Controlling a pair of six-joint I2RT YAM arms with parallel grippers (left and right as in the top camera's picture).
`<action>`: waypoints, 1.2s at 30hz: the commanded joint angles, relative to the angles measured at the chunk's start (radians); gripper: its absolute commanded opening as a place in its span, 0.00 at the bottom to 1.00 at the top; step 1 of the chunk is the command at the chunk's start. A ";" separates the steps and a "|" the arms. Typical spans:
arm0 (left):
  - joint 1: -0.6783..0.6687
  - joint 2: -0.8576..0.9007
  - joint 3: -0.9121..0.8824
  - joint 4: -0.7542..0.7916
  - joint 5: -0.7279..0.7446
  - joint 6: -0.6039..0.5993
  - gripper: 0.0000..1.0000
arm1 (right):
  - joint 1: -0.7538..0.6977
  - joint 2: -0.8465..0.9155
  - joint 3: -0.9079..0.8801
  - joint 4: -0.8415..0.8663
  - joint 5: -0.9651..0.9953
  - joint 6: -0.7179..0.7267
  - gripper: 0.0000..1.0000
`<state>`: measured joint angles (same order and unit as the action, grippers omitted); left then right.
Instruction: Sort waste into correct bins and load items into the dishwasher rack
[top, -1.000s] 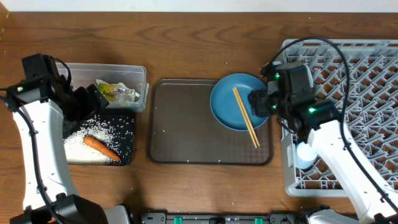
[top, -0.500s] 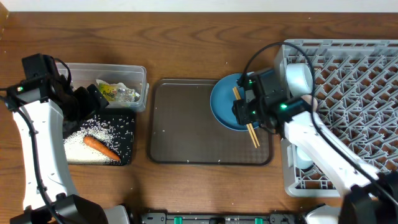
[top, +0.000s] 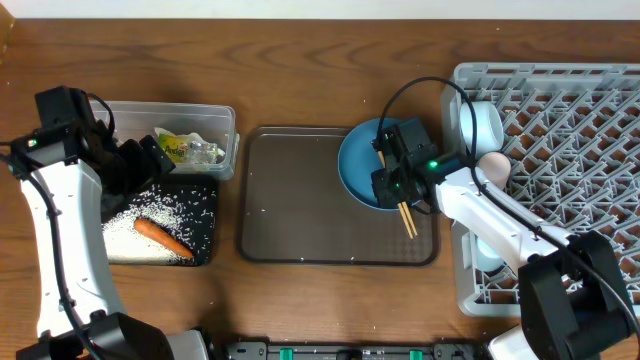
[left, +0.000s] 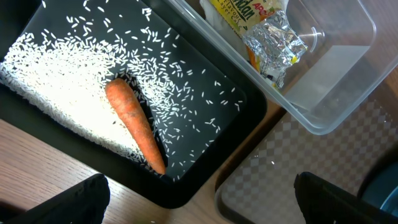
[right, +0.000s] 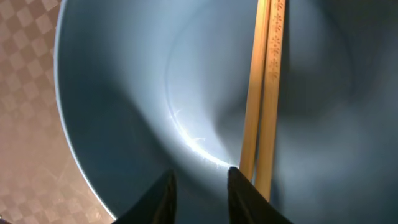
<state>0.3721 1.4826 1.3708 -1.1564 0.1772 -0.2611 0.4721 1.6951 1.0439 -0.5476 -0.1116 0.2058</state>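
Observation:
The round blue plate (top: 358, 170) lies at the right end of the brown serving tray (top: 300, 200), with the wooden chopsticks (top: 408, 218) across it. My right gripper (top: 392, 185) hangs low over the plate (right: 155, 81), slightly open and empty. The chopsticks (right: 264, 93) lie just right of its right finger (right: 202, 199). My left gripper (top: 140, 165) is wide open and empty (left: 208, 202) above the black tray (top: 205, 225). The tray holds the carrot (left: 134, 130) and rice (left: 56, 93). The wrapper (top: 185, 148) lies in the clear tub (top: 228, 140).
The grey dishwasher rack (top: 570, 120) fills the right side. In its left part are a light-blue cup (top: 480, 125), a pinkish-white cup (top: 494, 165) and a pale blue bowl (top: 488, 250), partly hidden by my right arm. The serving tray's corner shows in the left wrist view (left: 298, 180).
My right gripper has moved left from the rack's edge to low over the blue plate beside the chopsticks. The left arm has not moved.

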 joint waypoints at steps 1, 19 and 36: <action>0.005 -0.016 0.013 -0.006 -0.005 0.006 0.98 | 0.007 0.011 -0.006 -0.008 0.010 0.003 0.25; 0.005 -0.016 0.013 -0.006 -0.005 0.006 0.98 | 0.007 0.011 -0.005 0.021 0.054 -0.024 0.32; 0.005 -0.016 0.013 -0.006 -0.005 0.006 0.98 | 0.007 0.011 -0.015 -0.025 0.060 -0.077 0.34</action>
<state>0.3721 1.4826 1.3708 -1.1568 0.1772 -0.2611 0.4721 1.6951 1.0435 -0.5686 -0.0662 0.1555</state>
